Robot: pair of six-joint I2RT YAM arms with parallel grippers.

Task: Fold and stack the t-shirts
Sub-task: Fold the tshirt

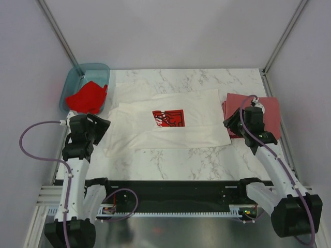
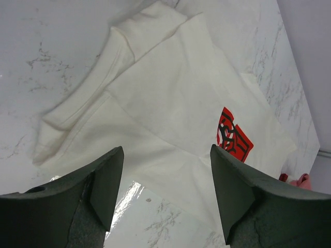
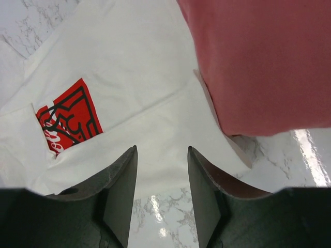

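white t-shirt (image 1: pixel 199 111): we've got it flat mid-counter (image 1: pixel 207 160), long axis left to right, sleeve end leftward, print (image 1: pixel 168 118) up
brick-red shirt (image 1: pixel 271 111): folded, touching its right end
bright red shirt (image 1: pixel 87 98): bunched in tub (image 1: pixel 93 66)
collar: can't find it
left pincer (image 2: pixel 166 155): gaping wide, empty
right pincer (image 3: pixel 162 155): parted, empty

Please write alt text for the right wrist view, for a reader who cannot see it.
The open right gripper hovers over a white t-shirt with a red-and-black print, lying on a marble table. A brick-red shirt fills the upper right corner.
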